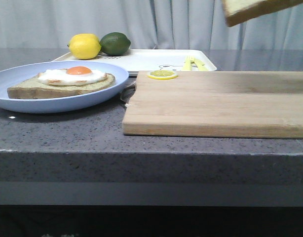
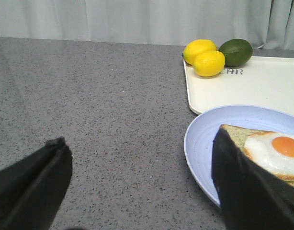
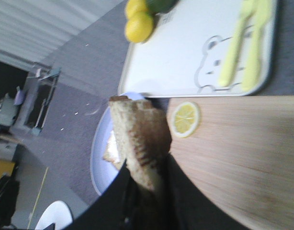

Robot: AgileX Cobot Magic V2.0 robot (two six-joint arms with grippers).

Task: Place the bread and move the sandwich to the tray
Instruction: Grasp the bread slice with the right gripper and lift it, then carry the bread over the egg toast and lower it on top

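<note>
Sitting pinched edge-on between the right gripper's (image 3: 147, 191) black fingers (image 3: 119, 196), the thick tan brown-crusted bread slice (image 3: 140, 143) is being held high over the wooden cutting board (image 1: 215, 103). Only the left wrist view is showing the left gripper (image 2: 137, 187) spread wide beside the pale-blue plate (image 2: 204, 139).

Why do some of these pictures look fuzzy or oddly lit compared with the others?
Front view: fairly sharp with soft, even light; the bread is cut off by the top edge. Left wrist view: the dark fingers are close and blurred, while the plate and lemons look clear. Right wrist view: tilted and soft overall; the tray looks washed out by brightness.
</note>
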